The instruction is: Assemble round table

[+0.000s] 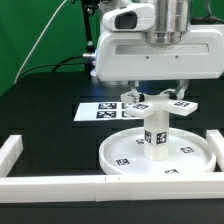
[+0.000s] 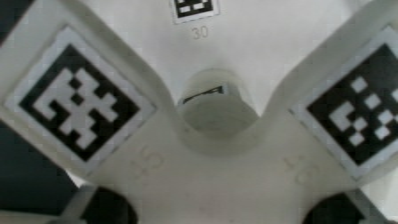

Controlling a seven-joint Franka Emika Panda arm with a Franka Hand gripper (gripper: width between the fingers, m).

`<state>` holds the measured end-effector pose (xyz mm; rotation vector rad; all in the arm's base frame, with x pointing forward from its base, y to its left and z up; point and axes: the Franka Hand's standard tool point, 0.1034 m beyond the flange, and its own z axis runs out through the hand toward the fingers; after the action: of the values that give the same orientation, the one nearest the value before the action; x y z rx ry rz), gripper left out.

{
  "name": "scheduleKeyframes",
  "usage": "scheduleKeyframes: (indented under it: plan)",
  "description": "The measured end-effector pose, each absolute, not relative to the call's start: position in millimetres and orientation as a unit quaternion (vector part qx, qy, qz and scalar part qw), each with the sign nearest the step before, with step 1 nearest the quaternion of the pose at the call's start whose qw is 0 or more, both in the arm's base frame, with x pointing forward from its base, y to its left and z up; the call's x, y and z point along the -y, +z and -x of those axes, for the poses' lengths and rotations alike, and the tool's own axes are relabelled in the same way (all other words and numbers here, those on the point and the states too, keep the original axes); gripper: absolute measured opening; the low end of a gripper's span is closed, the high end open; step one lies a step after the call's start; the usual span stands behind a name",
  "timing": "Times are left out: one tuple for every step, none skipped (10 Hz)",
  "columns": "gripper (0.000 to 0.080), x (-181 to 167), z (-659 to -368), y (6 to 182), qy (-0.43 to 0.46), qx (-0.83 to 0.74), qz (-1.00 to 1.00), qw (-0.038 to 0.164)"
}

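So, status, everything placed relative to the disc:
disc (image 1: 125, 150): lies flat on the black surface (image 1: 50, 110), rim up, so it acts as a stable base for building the table upside down.
leg (image 1: 155, 135): stands upright at about the disc's centre, bottom end touching the disc; vertical so the foot can go on from straight above.
foot (image 1: 152, 105): cross-shaped, sits level on top of the leg, above the disc's centre; wrist view shows its hub (image 2: 217, 112) dead ahead between two tagged arms, so the tool axis looks lined up with the leg.
claw (image 1: 152, 97): directly above the disc's centre, down at the foot; fingers clamped on the foot.
judgement: foot is being seated or twisted onto the leg; centred pose keeps load axial so the leg does not tip.
marker board (image 1: 105, 110): flat on the surface just behind the disc, out of the way.
border bars (image 1: 50, 183): in front of the disc and to either side, fencing the work area.
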<state>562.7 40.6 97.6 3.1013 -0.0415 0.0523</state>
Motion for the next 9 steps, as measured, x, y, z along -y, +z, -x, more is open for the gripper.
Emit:
scheduleKeyframes:
  plan:
    - [0.044, -40.6, -562.6, 97.5, 0.017, 0.071, -0.997, 0.016]
    - [0.044, -40.7, -562.5, 97.4, 0.018, 0.128, -0.991, 0.015]
    - [0.044, -40.8, -562.6, 97.2, 0.019, 0.197, -0.98, 0.015]
    - [0.0442, -40.6, -562.5, 97.2, 0.019, 0.26, -0.965, 0.012]
    - [0.0442, -40.2, -562.4, 97.3, 0.017, 0.316, -0.949, 0.007]
    - [0.0442, -38.5, -562.3, 97.5, 0.014, 0.367, -0.93, -0.002]
    - [0.0442, -38.4, -562.2, 97.7, 0.009, 0.4, -0.916, -0.017]
    - [0.0442, -38.9, -562.1, 97.7, 0.008, 0.429, -0.903, -0.02]
    - [0.0442, -39.3, -562.0, 97.8, 0.007, 0.463, -0.886, -0.021]
